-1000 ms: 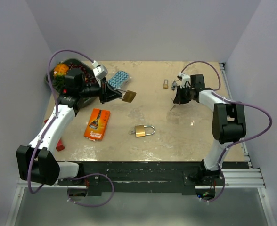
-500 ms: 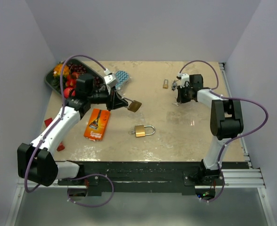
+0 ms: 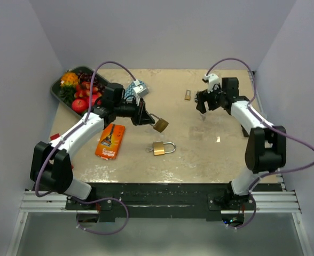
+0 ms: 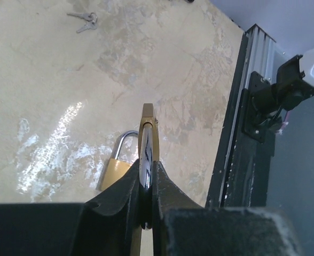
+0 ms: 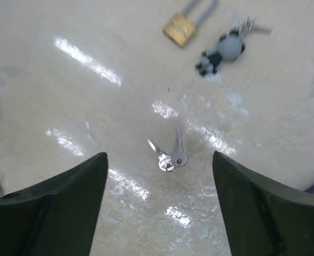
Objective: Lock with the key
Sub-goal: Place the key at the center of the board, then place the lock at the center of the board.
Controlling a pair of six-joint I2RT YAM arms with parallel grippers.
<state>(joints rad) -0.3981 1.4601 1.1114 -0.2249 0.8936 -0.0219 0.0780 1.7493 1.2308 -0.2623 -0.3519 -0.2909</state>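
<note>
Left pincer clamps padlock; right pincer gapes; keys, apparently loose, clearest from wrist.

orange packet: printed front, lettering too small to read
held padlock: seen edge-on, no marking legible
table padlock: no brand or number legible
keys: no stamp legible

1. My left arm stretches forward and inward — its left gripper pinched tight on a brass padlock.
2. My right arm reaches far forward, right gripper pointing down, fingers spread wide.
</note>
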